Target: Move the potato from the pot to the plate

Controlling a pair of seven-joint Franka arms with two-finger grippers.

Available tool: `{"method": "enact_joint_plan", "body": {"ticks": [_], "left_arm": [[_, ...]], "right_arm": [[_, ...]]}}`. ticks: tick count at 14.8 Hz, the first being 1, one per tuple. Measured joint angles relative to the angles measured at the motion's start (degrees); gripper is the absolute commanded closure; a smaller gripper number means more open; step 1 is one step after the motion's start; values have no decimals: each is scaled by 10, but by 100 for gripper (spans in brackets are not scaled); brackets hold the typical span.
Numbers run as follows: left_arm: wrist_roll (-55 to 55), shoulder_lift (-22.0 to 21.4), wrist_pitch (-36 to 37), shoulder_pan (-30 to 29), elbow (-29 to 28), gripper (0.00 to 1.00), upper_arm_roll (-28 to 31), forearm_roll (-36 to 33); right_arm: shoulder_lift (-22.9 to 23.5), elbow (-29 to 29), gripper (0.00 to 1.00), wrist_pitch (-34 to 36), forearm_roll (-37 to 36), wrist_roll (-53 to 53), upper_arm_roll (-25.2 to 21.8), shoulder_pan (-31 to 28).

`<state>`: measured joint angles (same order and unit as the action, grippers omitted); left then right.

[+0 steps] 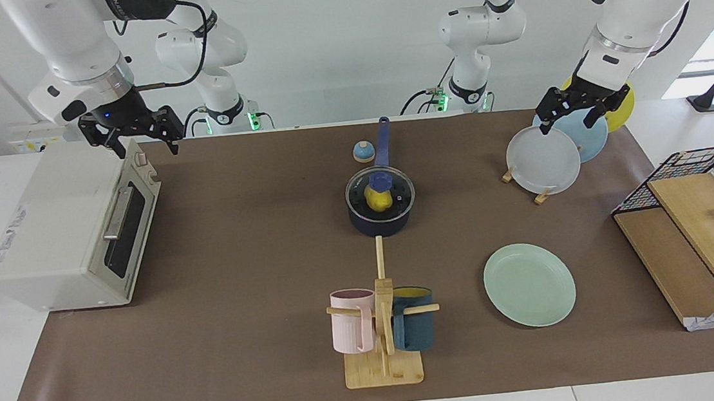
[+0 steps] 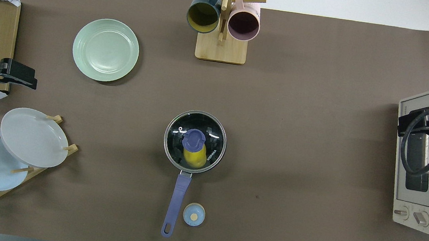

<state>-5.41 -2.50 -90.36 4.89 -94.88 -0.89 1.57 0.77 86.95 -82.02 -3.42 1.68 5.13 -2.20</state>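
Observation:
The navy-blue pot [image 1: 385,227] stands mid-table with its long handle [image 1: 382,140] pointing toward the robots. A glass lid with a blue knob [image 1: 381,179] covers it. The yellow potato [image 1: 379,201] shows through the lid, inside the pot. In the overhead view the pot's handle [image 2: 176,202] and the potato [image 2: 194,158] show too. The mint-green plate [image 1: 529,284] [image 2: 105,50] lies empty, farther from the robots, toward the left arm's end. My left gripper [image 1: 567,123] hangs open near the plate rack. My right gripper [image 1: 146,149] hangs open over the toaster oven.
A toaster oven [image 1: 75,231] sits at the right arm's end. A mug tree [image 1: 383,353] with a pink and a dark blue mug stands farther out than the pot. A rack holds a grey-white plate [image 1: 544,161], a light blue and a yellow plate. A small blue bell [image 1: 363,152] sits beside the handle.

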Motion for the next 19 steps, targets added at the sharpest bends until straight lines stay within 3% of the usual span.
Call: {"method": "enact_joint_plan", "body": {"ticks": [15, 19], "left_arm": [[0, 0, 0, 0, 0, 0, 0, 0], [0, 0, 0, 0, 0, 0, 0, 0]], "right_arm": [[0, 1, 0, 0, 0, 0, 1, 3], [0, 1, 0, 0, 12, -1, 33, 4]]}}
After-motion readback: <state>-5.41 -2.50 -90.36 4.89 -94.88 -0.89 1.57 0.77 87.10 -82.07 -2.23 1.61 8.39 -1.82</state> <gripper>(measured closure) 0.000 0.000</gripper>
